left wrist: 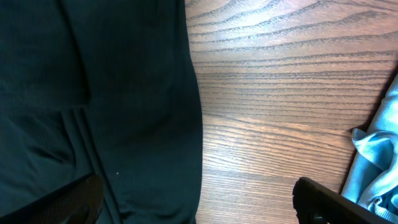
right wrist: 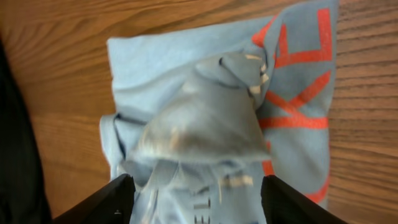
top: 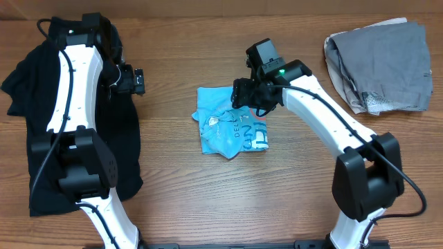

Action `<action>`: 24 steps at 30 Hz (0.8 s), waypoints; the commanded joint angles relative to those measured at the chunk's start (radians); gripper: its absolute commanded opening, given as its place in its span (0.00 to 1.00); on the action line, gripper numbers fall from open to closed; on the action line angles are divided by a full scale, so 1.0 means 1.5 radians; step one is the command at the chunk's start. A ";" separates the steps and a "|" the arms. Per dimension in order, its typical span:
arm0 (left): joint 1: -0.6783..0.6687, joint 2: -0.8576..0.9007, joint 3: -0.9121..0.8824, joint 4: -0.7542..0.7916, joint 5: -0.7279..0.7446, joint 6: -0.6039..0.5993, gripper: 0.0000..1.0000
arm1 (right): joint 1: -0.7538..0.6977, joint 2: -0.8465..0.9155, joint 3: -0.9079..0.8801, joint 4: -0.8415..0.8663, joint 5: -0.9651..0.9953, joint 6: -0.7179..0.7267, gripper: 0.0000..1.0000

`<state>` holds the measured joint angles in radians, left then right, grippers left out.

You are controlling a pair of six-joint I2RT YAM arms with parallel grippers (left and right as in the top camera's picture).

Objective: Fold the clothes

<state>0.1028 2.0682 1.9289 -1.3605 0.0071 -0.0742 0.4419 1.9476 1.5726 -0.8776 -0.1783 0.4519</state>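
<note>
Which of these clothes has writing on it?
The light blue T-shirt in the middle of the table: it carries orange and white lettering. The black shirt on the left and the grey pieces at the far right show none.

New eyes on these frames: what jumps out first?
The roughly folded light blue T-shirt with orange and white lettering at table centre, the right gripper open above it. Next, the spread black shirt under the left arm, and a grey folded pile at the far right.
</note>
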 commanded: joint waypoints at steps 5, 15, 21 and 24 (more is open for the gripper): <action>0.001 -0.016 0.007 0.002 0.008 0.012 1.00 | 0.002 0.048 0.006 0.014 0.064 0.047 0.52; 0.001 -0.016 0.007 0.002 0.008 0.012 1.00 | 0.004 0.050 -0.001 0.061 0.063 0.046 0.18; 0.001 -0.016 0.007 0.003 0.008 0.012 1.00 | 0.017 0.050 -0.001 0.101 0.026 0.039 0.04; 0.001 -0.016 0.007 0.003 0.008 0.012 1.00 | 0.033 0.050 -0.001 0.158 -0.013 0.023 0.04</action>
<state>0.1028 2.0682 1.9289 -1.3598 0.0105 -0.0738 0.4591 2.0197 1.5703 -0.7055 -0.1284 0.5140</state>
